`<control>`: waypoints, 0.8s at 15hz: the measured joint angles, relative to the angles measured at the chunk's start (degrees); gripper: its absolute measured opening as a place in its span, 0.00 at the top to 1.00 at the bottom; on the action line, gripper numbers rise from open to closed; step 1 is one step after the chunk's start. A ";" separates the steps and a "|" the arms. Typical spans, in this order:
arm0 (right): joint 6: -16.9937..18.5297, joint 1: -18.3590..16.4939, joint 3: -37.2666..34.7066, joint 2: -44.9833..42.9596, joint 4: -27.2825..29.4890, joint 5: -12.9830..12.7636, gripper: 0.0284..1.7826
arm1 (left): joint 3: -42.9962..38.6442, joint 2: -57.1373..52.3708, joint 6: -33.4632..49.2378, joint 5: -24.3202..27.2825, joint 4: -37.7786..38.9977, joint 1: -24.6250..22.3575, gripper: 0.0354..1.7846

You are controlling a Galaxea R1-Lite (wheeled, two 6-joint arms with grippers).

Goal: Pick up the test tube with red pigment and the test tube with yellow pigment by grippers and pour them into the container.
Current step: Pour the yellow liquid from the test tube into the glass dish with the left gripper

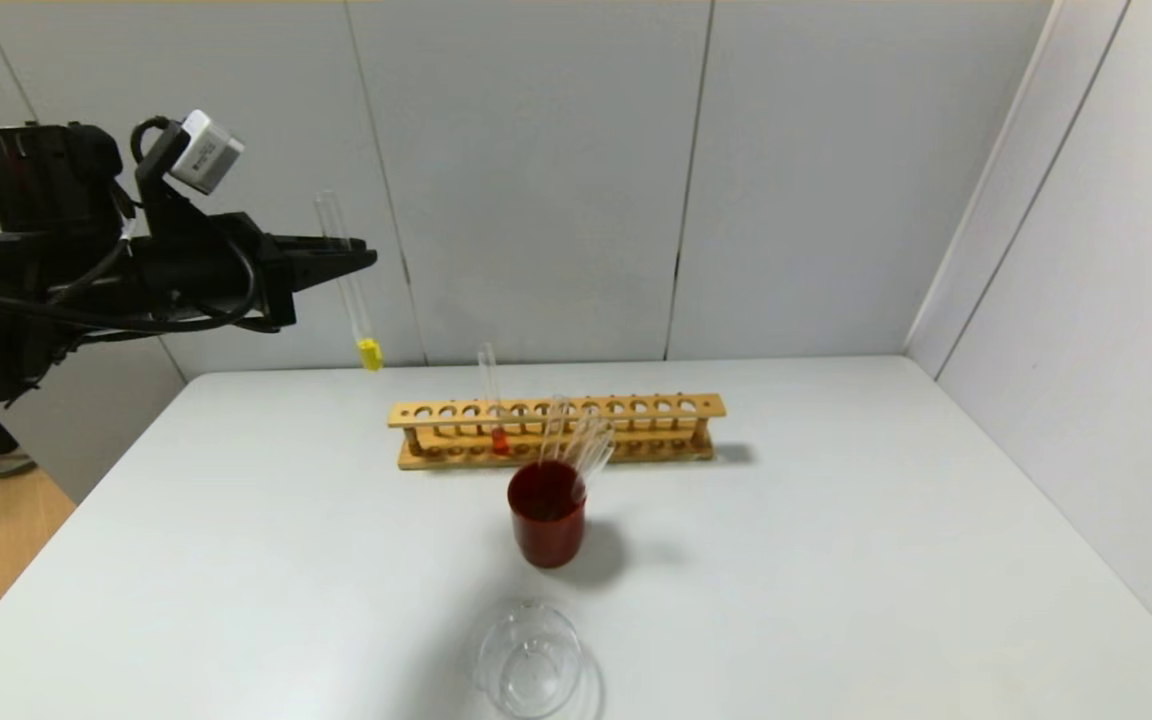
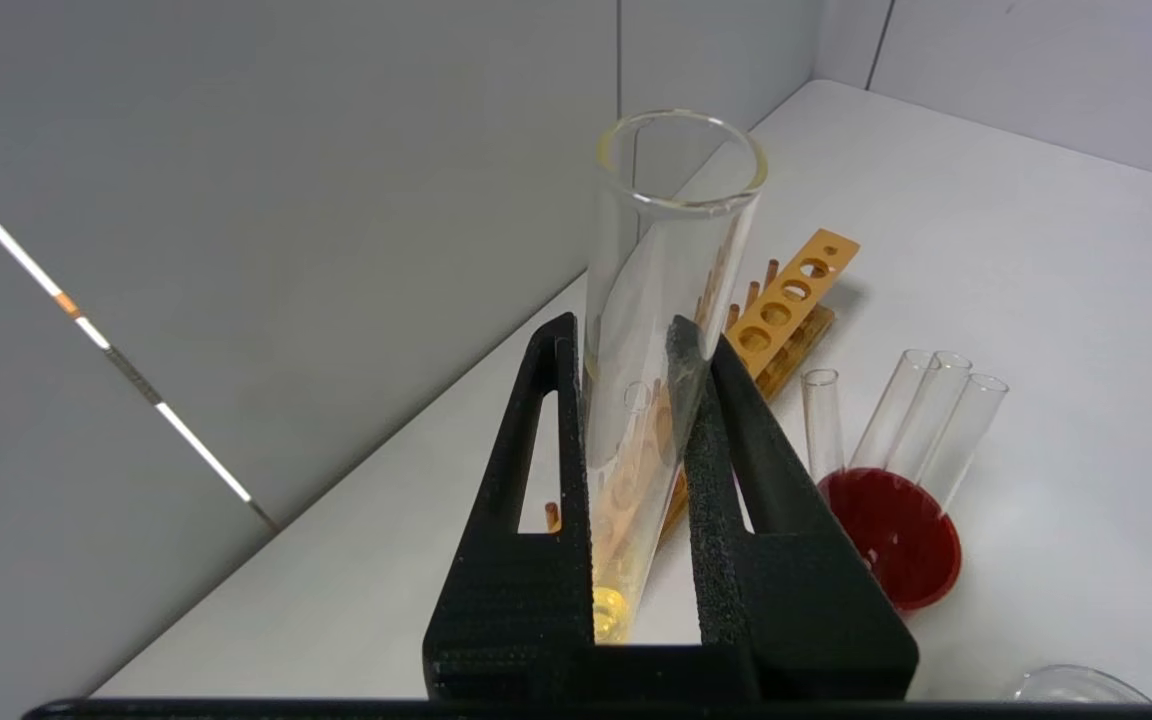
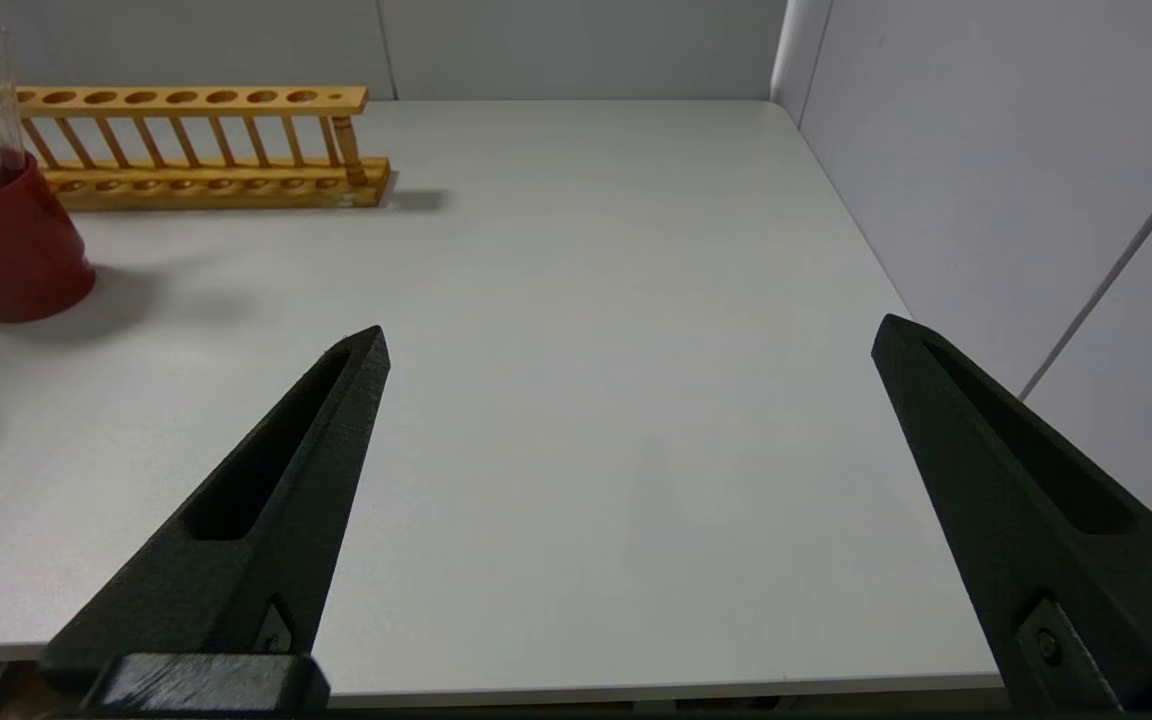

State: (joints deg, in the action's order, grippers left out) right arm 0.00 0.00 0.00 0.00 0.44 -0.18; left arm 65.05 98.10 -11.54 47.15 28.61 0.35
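yellow tube (image 1: 348, 285) — clamped upright | left pincer (image 1: 351, 255) — raised above table (image 1: 836, 560)

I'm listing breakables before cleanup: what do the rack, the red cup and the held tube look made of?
Rack: apparently wood, light tan, matte. Red cup: opaque, slightly glossy, plastic or ceramic, cannot tell. Test tube with yellow pigment, clamped in the left gripper: see-through with a shiny rim, likely glass.

Wooden rack (image 1: 556, 430) at table (image 1: 836, 560) centre-rear, one tube (image 1: 491, 400) standing in its left part. Cup (image 1: 547, 525) just before rack, several tubes in it. Container (image 1: 528, 660) before cup, near front edge. Another tube (image 1: 348, 280) aloft, left-rear.
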 joint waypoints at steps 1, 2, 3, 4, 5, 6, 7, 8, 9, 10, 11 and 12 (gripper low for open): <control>0.00 -0.02 0.00 0.00 0.00 0.00 0.05 | -1.60 -2.23 -0.06 -0.88 -0.12 0.00 0.84; 0.00 -0.02 0.00 0.00 0.00 0.00 0.05 | -3.34 -4.46 -0.06 -1.27 -0.26 -0.11 0.84; 0.00 -0.02 0.00 0.00 0.00 0.00 0.05 | -4.91 -6.42 -0.06 -1.35 -0.54 -0.26 0.84; 0.00 -0.02 0.00 0.00 0.00 0.00 0.05 | -6.64 -8.55 -0.11 -1.38 -1.28 -0.49 0.84; 0.00 -0.02 0.00 0.00 0.00 0.02 0.05 | -8.41 -10.59 -0.11 -1.40 -2.55 -0.73 0.84; 0.00 -0.02 0.00 0.00 0.00 0.00 0.05 | -10.09 -12.74 -0.09 -1.45 -3.73 -0.87 0.84; 0.00 -0.02 0.00 0.00 0.00 0.00 0.05 | -11.78 -14.69 -0.09 -1.45 -4.52 -0.95 0.84; 0.00 0.00 0.00 0.00 0.00 0.00 0.05 | -13.48 -16.65 -0.09 -1.46 -5.08 -0.99 0.84; 0.00 -0.02 0.00 0.00 0.00 0.00 0.05 | -15.21 -18.60 -0.05 -1.51 -5.63 -1.01 0.84; 0.00 -0.02 0.00 0.00 0.00 0.00 0.05 | -17.03 -20.68 -0.05 -1.87 -6.27 -1.06 0.84; 0.00 -0.02 0.00 0.00 0.00 0.00 0.05 | -18.75 -22.49 -0.02 -2.78 -6.97 -1.06 0.84; 0.00 -0.02 0.00 0.00 0.00 0.00 0.05 | -20.59 -24.20 -0.02 -4.29 -7.42 -1.06 0.84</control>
State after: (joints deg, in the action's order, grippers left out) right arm 0.00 -0.02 0.00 0.00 0.44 -0.18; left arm 44.46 73.90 -11.57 42.86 21.19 -0.71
